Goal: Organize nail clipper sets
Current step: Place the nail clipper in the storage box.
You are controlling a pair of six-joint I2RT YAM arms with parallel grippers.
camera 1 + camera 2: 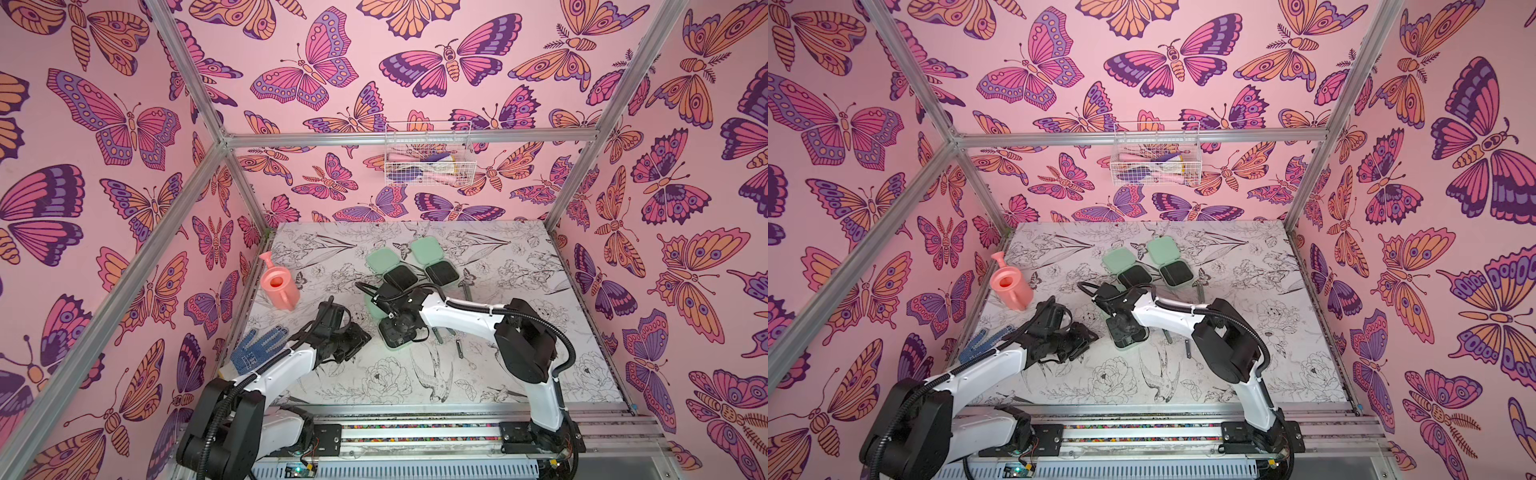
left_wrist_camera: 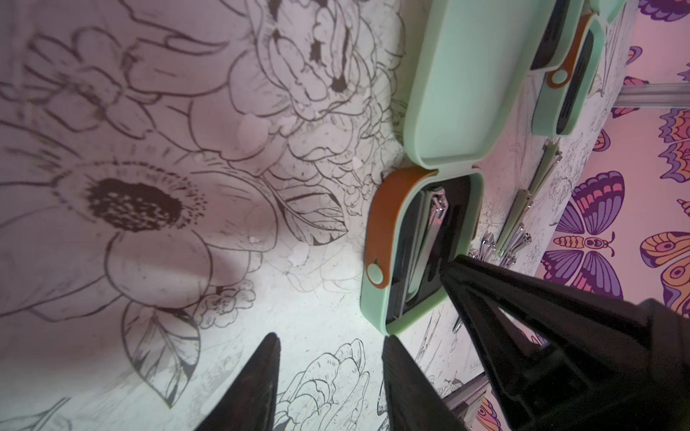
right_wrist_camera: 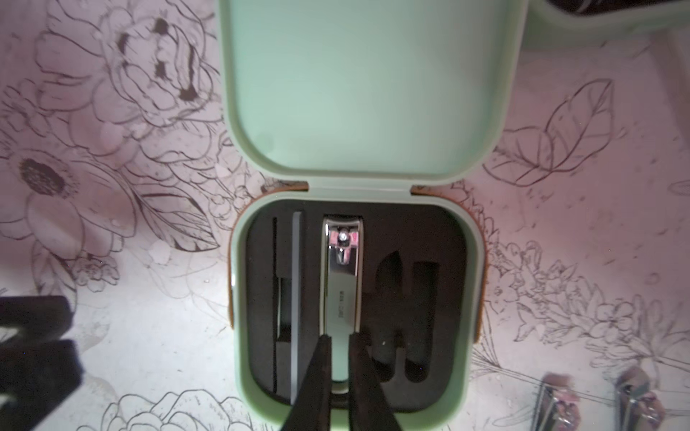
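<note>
Three mint-green nail clipper cases lie open on the floral mat. Two sit at the back [image 1: 390,266] [image 1: 434,259]. The third case [image 3: 239,298] lies under my right gripper [image 3: 340,337], which is shut on the handle end of a steel nail clipper [image 3: 341,261] lying in the black insert's middle slot. A slim grey file [image 3: 295,298] fills a slot beside it; two slots are empty. My left gripper [image 2: 332,337] stands open over bare mat just beside this case [image 2: 375,298], holding nothing. In both top views the grippers [image 1: 359,338] [image 1: 397,324] are close together.
Loose metal clippers [image 3: 552,406] [image 3: 634,399] and tools [image 1: 459,348] lie on the mat right of the near case. A pink watering can [image 1: 278,286] stands at the left, a blue glove [image 1: 257,345] lies beside the left arm, and a wire basket [image 1: 428,153] hangs on the back wall.
</note>
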